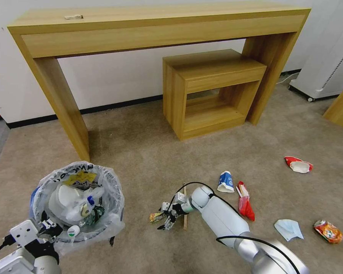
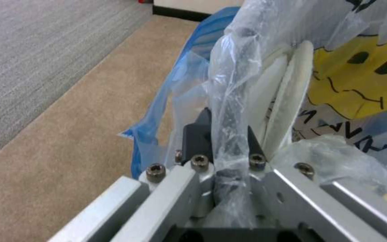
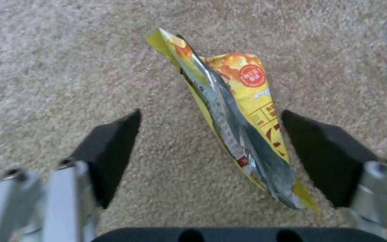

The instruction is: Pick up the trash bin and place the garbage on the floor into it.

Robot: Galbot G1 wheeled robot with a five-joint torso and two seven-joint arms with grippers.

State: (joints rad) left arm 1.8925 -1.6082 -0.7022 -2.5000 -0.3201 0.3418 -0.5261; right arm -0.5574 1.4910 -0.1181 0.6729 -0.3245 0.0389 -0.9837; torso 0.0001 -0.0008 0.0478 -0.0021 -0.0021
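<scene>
Partway done: left tool (image 2: 222,141) clamps the trash bin (image 1: 78,203) rim, slippers already inside. Right tool (image 3: 211,148) gapes around a yellow wrapper (image 3: 236,124) on the floor (image 1: 141,152); cups, mask, snack bag remain.

wall (image 1: 114,80): white | console table (image 1: 141,26): wood | cabinet (image 1: 211,91): wood

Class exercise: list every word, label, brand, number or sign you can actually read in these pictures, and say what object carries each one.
Nothing reads as a full, clear word.
"VVV", partial black letters, the rest folded away: the trash bin liner bag, beside its yellow face print.
Red round seal and small boxes: yellow wrapper between the open right pincer fingers; too blurred to read.
Blue-white cup, orange snack bag: print too small.
</scene>
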